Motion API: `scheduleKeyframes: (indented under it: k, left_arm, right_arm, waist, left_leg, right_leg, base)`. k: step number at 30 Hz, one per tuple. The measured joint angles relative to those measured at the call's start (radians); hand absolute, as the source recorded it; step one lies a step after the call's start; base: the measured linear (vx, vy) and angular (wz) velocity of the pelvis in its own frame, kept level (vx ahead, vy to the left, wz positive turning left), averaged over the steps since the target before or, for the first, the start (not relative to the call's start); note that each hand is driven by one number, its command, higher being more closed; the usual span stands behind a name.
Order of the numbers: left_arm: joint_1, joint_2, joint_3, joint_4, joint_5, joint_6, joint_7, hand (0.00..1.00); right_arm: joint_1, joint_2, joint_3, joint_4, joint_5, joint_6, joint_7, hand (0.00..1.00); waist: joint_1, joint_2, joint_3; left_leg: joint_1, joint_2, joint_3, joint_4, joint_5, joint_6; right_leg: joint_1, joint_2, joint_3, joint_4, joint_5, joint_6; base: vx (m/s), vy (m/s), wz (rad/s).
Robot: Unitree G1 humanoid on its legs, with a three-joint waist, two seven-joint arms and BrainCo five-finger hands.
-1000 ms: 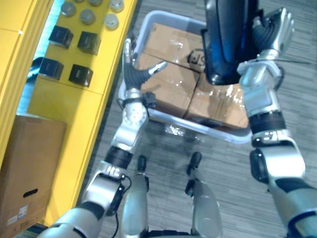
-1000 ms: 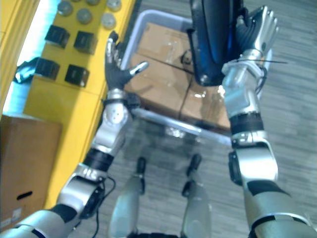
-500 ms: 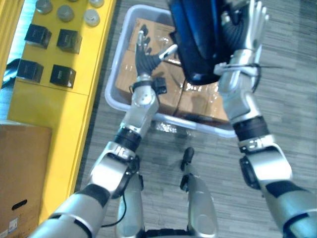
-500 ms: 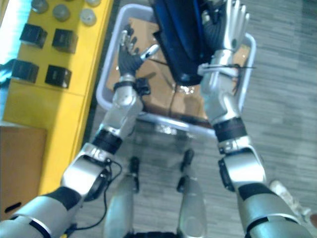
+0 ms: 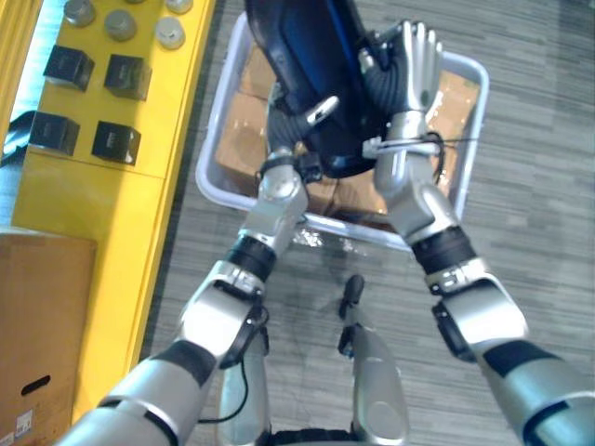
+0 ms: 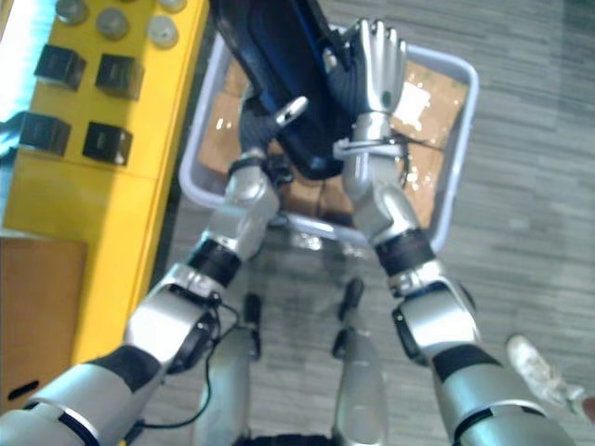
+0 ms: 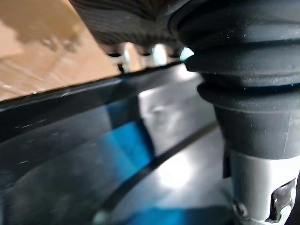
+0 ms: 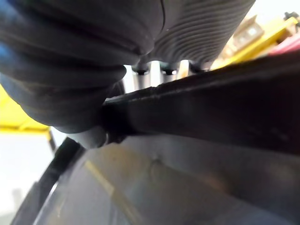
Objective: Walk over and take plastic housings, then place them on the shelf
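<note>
A large, glossy, dark blue-black plastic housing [image 5: 311,65] hangs in the air over a grey bin [image 5: 212,153], carried by my right hand. My left hand [image 5: 290,125] is against its left side, thumb lying across the near face. My right hand [image 5: 414,60] grips its right edge with straight fingers, back of the hand towards me. In the left wrist view the housing [image 7: 93,154] lies right under the hand, whose fingers reach past its edge. The right wrist view has the housing's edge [image 8: 211,103] running between the fingers and the thumb.
The bin holds taped cardboard boxes [image 5: 240,139]. A yellow shelf [image 5: 139,195] runs along the left with small black boxes [image 5: 116,141] and grey round caps [image 5: 119,23] on it. A brown carton [image 5: 37,334] stands at lower left. A person's shoe [image 6: 539,372] is at lower right.
My left hand has swung right from over the bin's left part onto the housing. The housing and my right hand have shifted left over the bin's middle. The camera has also moved.
</note>
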Motion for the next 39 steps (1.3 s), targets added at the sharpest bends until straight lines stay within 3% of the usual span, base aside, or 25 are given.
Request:
scheduleKeyframes:
  k: [1, 11, 15, 20, 23, 24, 27, 29, 31, 36, 39]
  left_arm:
    - [0.0, 0.001, -0.009, 0.001, -0.018, 0.0, 0.0, 1.0]
    - [-0.002, 0.002, -0.039, 0.009, -0.283, -0.007, -0.051, 1.0]
    - [-0.002, 0.008, -0.055, 0.009, -0.371, -0.009, -0.052, 1.0]
    - [0.002, 0.021, -0.071, 0.005, -0.474, -0.032, -0.092, 1.0]
    - [0.058, 0.022, -0.068, -0.05, -0.511, -0.052, -0.117, 1.0]
    - [0.078, 0.022, -0.067, -0.057, -0.512, -0.057, -0.12, 1.0]
    - [0.136, 0.019, -0.054, -0.087, -0.554, -0.061, -0.127, 1.0]
    - [0.179, 0.032, -0.011, -0.126, -0.578, -0.094, -0.127, 1.0]
    - [0.24, 0.067, -0.007, -0.184, -0.577, -0.125, -0.131, 1.0]
    - [0.349, 0.082, 0.029, -0.326, -0.548, -0.142, -0.152, 1.0]
    - [0.408, 0.078, 0.035, -0.4, -0.443, -0.163, -0.142, 1.0]
  right_arm:
    - [0.002, 0.001, 0.001, 0.0, 0.0, 0.0, -0.001, 1.0]
    - [0.071, 0.008, 0.039, -0.063, 0.004, -0.008, -0.022, 1.0]
    - [0.123, 0.008, 0.045, -0.122, 0.005, -0.043, -0.031, 1.0]
    - [0.158, 0.005, 0.065, -0.165, 0.007, -0.072, -0.046, 1.0]
    - [0.192, 0.004, 0.069, -0.198, 0.007, -0.102, -0.046, 1.0]
    - [0.205, 0.004, 0.075, -0.196, 0.007, -0.112, -0.046, 0.0]
    - [0.271, 0.004, 0.099, -0.207, 0.007, -0.145, -0.046, 0.0]
    - [0.345, 0.003, 0.115, -0.24, 0.008, -0.168, -0.045, 0.0]
    - [0.428, 0.003, 0.116, -0.252, 0.029, -0.183, -0.041, 0.0]
    - [0.549, 0.017, 0.097, -0.333, 0.088, -0.213, 0.015, 0.0]
    - [0.63, 0.025, 0.072, -0.401, 0.109, -0.236, 0.063, 0.0]
  waist:
    - [0.0, 0.0, 0.0]
    - [-0.001, 0.0, 0.0]
    - [-0.003, -0.003, 0.001]
    - [-0.006, -0.056, 0.011]
    - [-0.005, -0.064, 0.008]
    - [-0.003, -0.064, 0.008]
    - [-0.003, -0.064, 0.008]
    - [-0.005, -0.065, 0.008]
    - [-0.002, -0.065, 0.007]
    - [0.002, -0.071, 0.002]
    - [0.0, -0.081, -0.09]
  left_leg:
    - [0.0, 0.0, 0.0, -0.001, 0.0, 0.0]
    - [0.01, 0.0, 0.003, -0.013, 0.001, -0.001]
    - [0.014, 0.0, 0.004, -0.013, 0.001, -0.001]
    - [0.029, 0.003, 0.01, -0.022, 0.001, -0.001]
    - [0.041, 0.009, 0.015, -0.031, 0.002, -0.003]
    - [0.049, 0.01, 0.018, -0.034, 0.002, -0.003]
    - [0.081, 0.014, 0.026, -0.049, 0.002, -0.004]
    - [0.11, 0.015, 0.031, -0.068, 0.003, -0.005]
    - [0.147, 0.016, 0.035, -0.09, 0.006, -0.009]
    - [0.269, 0.023, 0.054, -0.158, 0.01, -0.015]
    - [0.298, 0.025, 0.07, -0.215, 0.017, -0.018]
  right_leg:
    - [0.0, 0.0, 0.0, 0.0, 0.0, 0.0]
    - [0.001, -0.001, 0.002, 0.0, -0.001, 0.0]
    - [0.004, -0.001, 0.002, 0.0, -0.001, 0.0]
    - [0.01, 0.0, 0.006, 0.0, -0.003, -0.002]
    - [0.014, 0.001, 0.007, 0.0, -0.006, -0.004]
    - [0.019, 0.001, 0.009, 0.0, -0.007, -0.004]
    - [0.041, 0.003, 0.01, 0.0, -0.015, -0.003]
    - [0.057, 0.005, 0.013, 0.0, -0.023, -0.002]
    - [0.084, 0.009, 0.013, -0.002, -0.031, -0.002]
    - [0.186, 0.022, 0.013, -0.046, -0.036, -0.002]
    - [0.2, 0.03, 0.016, -0.083, -0.034, 0.001]
  base:
    - [0.0, 0.0, 0.0]
    - [0.0, 0.0, 0.0]
    - [0.0, 0.0, -0.01]
    - [0.0, 0.002, -0.02]
    - [0.01, 0.006, -0.01]
    - [0.04, 0.02, -0.06]
    - [0.05, 0.029, -0.06]
    - [0.05, 0.027, -0.06]
    - [0.06, 0.027, -0.04]
    - [0.07, 0.027, -0.07]
    - [0.08, 0.017, -0.09]
